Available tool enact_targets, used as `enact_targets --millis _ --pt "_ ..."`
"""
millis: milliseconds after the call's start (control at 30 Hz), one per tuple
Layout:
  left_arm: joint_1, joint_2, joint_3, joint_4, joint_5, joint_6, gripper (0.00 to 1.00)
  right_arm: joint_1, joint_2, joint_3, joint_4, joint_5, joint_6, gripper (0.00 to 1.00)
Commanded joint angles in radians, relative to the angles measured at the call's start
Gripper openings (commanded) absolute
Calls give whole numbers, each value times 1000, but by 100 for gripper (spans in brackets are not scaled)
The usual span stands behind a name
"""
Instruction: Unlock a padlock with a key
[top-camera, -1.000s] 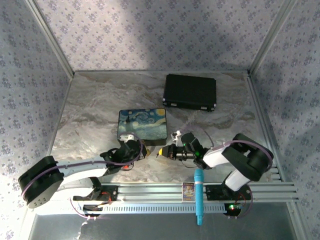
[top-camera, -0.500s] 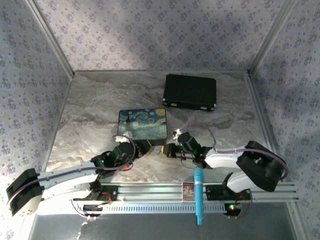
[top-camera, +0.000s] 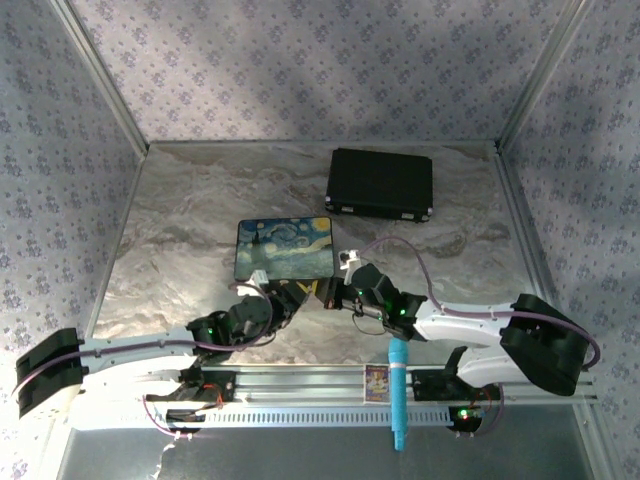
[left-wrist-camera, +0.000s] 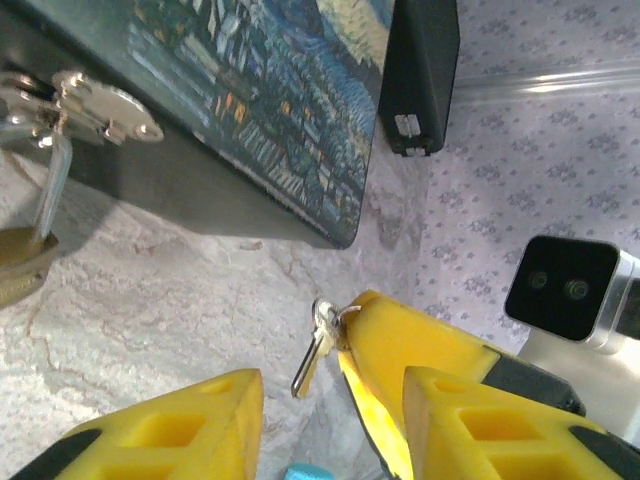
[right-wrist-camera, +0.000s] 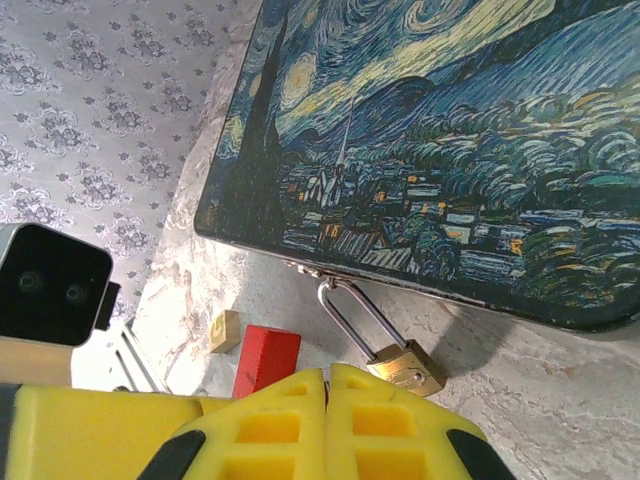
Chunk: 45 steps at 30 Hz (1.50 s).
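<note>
The brass padlock (right-wrist-camera: 407, 365) lies on the marble table, its silver shackle (right-wrist-camera: 350, 315) hooked through the hasp of the painted box (right-wrist-camera: 430, 130). In the left wrist view the padlock (left-wrist-camera: 18, 262) sits at the left edge under the hasp (left-wrist-camera: 100, 110). My right gripper (right-wrist-camera: 327, 375) is shut on the key (left-wrist-camera: 318, 345), whose silvery blade sticks out of the fingertips, held up above the padlock. My left gripper (left-wrist-camera: 330, 430) is open, its fingers either side of the right gripper (left-wrist-camera: 360, 310). In the top view the left gripper (top-camera: 285, 300) and the right gripper (top-camera: 325, 292) meet at the box's front.
A red block (right-wrist-camera: 267, 358) and a small yellow piece (right-wrist-camera: 225, 330) lie left of the padlock. A black case (top-camera: 380, 183) stands at the back right. A teal marker (top-camera: 397, 390) rests on the front rail. Patterned walls enclose the table.
Both arms have risen. The left gripper and the right gripper still meet at the box's front edge.
</note>
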Motion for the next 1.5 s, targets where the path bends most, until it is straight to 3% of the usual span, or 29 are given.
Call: enact_targets --millis 0,300,633,800,833,867,933,967,1000,1067,1167,1233,1367,1467 --pt "-8 -2 -14 56 -67 -37 36 5 -29 -14 14 15 21 0" --pt "-7 39 -16 144 -44 -41 37 10 -50 -37 65 -17 24 0" --pt "-7 57 13 124 -35 -20 2 17 -64 -72 82 -10 33 0" --pt "-5 39 9 119 -41 27 0 9 -87 -73 82 -59 -5 0" --pt "-4 34 11 121 -37 50 0 2 -97 -76 87 -86 -24 12" --pt "3 24 13 128 -28 85 0 -12 -112 -78 78 -107 -29 34" --pt "22 -17 46 62 -1 193 0 -56 -171 -75 7 -149 -33 62" --pt "33 -35 64 29 13 249 0 -74 -202 -78 -23 -161 -43 91" --pt "53 -62 82 5 50 325 0 -101 -250 -81 -64 -174 -58 99" --pt "105 -106 112 -8 149 468 0 -159 -341 -91 -102 -210 -85 99" --pt "201 -147 186 -33 397 712 0 -264 -424 -74 -72 -415 -109 98" --pt "220 -170 229 -43 517 826 0 -295 -447 -60 4 -505 -92 98" --pt "228 -133 330 -70 697 927 0 -273 -457 -47 131 -510 -74 97" --pt "226 -92 349 0 761 911 0 -239 -434 -37 214 -501 -58 80"
